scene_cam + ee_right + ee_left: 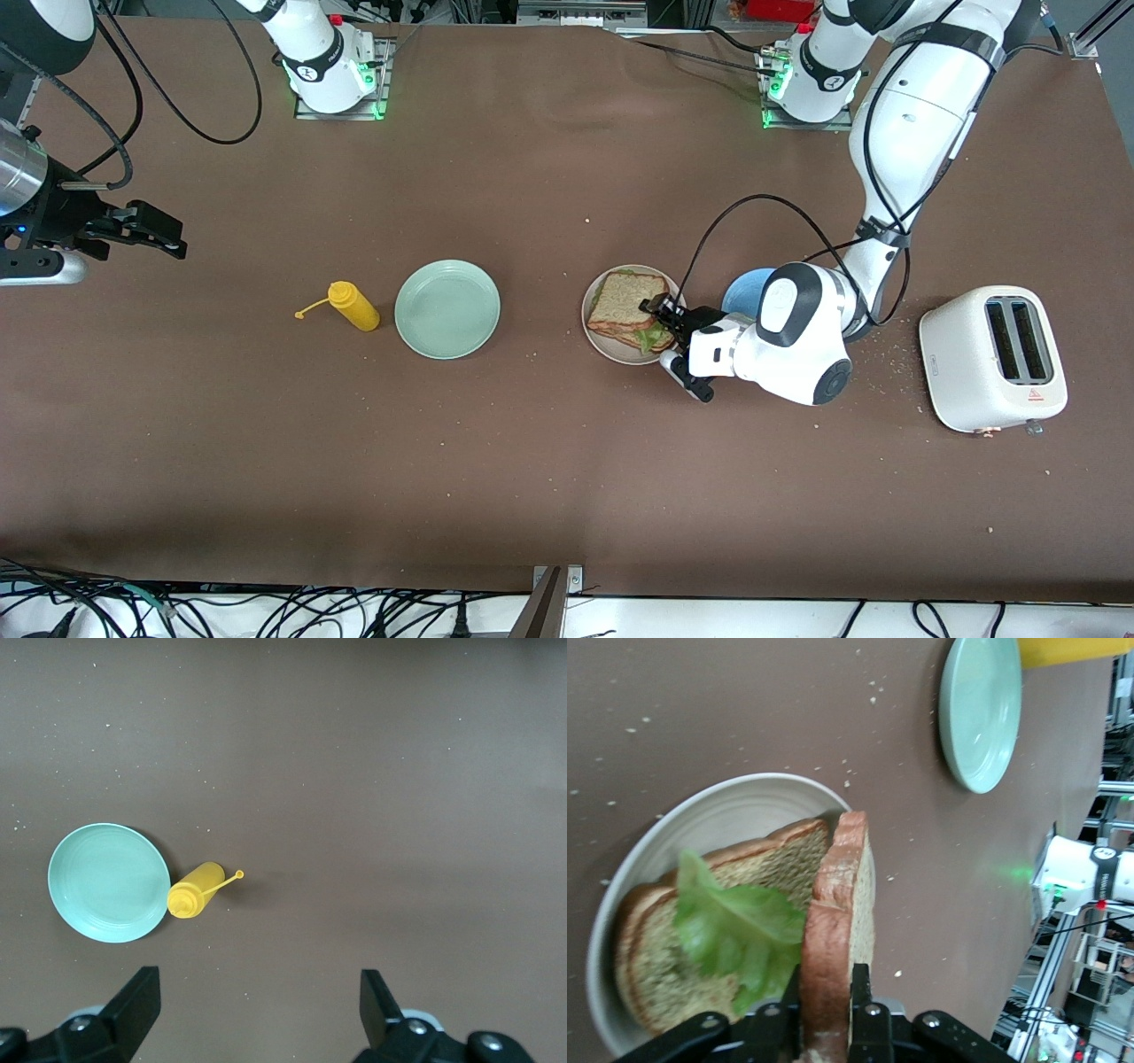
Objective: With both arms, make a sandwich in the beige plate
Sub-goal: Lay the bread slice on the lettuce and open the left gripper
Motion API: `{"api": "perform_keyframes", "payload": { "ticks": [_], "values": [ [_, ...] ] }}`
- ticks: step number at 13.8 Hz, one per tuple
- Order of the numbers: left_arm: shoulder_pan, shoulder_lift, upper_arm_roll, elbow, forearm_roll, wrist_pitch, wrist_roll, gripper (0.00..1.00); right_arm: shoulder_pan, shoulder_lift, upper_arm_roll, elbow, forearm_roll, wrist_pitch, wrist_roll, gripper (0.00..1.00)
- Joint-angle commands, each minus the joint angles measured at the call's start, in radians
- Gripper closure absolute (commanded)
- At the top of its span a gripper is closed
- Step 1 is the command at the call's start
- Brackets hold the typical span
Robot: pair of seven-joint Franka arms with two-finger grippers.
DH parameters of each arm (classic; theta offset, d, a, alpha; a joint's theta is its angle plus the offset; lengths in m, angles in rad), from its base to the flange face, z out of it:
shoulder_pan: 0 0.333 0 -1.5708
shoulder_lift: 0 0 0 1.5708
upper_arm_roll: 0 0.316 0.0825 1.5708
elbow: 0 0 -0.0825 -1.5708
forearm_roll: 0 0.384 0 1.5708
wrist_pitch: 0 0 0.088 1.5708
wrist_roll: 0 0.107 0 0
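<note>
The beige plate sits mid-table, toward the left arm's end. On it lies a speckled brown bread slice with a ruffled green lettuce leaf on top. My left gripper is shut on the crust edge of a second bread slice. It holds that slice at an angle over the lettuce; in the front view the slice covers most of the stack. Its fingers pinch the crust from both sides. My right gripper is open and empty, waiting high over the right arm's end of the table.
A mint-green plate and a yellow squeeze bottle lie toward the right arm's end; both show in the right wrist view, plate and bottle. A blue plate is partly hidden under the left arm. A white toaster stands at the left arm's end.
</note>
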Motion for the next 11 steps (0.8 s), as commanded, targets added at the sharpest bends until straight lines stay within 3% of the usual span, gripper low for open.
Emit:
{"api": "perform_keyframes", "payload": {
  "ticks": [1,8,11],
  "values": [
    [0.009,-0.022,-0.002,-0.001,0.063,0.003,0.022,0.00,0.004,0.000,0.002,0.001,-0.015,0.001,0.013,0.00],
    [0.014,-0.129,0.009,0.000,0.101,-0.072,-0.079,0.00,0.004,0.000,0.002,0.001,-0.015,0.002,0.015,0.00],
    [0.014,-0.196,0.010,0.011,0.239,-0.119,-0.168,0.00,0.004,0.000,0.002,0.001,-0.015,0.002,0.015,0.00]
  ]
}}
